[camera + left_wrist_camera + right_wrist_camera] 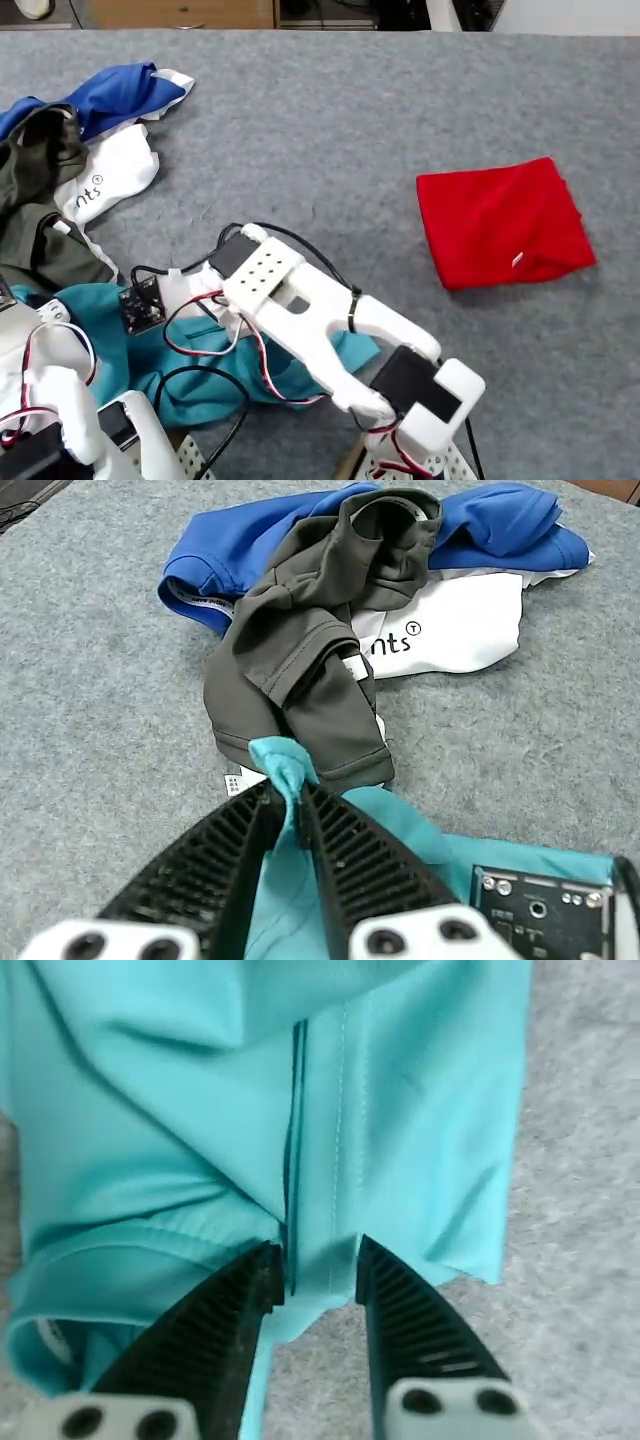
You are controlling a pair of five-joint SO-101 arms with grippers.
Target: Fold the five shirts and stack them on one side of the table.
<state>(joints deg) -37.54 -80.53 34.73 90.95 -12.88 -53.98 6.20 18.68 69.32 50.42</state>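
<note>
High view
Teal shirt (190,375): lay crumpled at the table's near edge, partly under both arms.
Table (340,130): grey felt carried every shirt.
Right arm (320,325): stretched across the teal shirt, its wrist over the shirt's far edge.
Left arm (55,400): stood at the teal shirt's left end.
Red shirt (503,222): lay folded, well apart from the teal shirt, to its right.
Dark olive shirt (40,205): lay loose just beyond the teal shirt, touching it.
White shirt (115,170): lay beyond the teal shirt, beside the olive one.
Blue shirt (115,92): lay farthest from the teal shirt, on the same heap.

Left wrist view
Left gripper (290,802): was closed tight on a raised pinch of the teal shirt.
Heap: olive over white and blue, just past the pinched fold.
Circuit board (535,910): sat above the teal shirt, near the gripper.

Right wrist view
Right gripper (315,1255): jaws stood a little apart, the teal shirt's stitched seam running between the tips.
Teal shirt: spread ahead of the tips, grey felt beside it.
</note>
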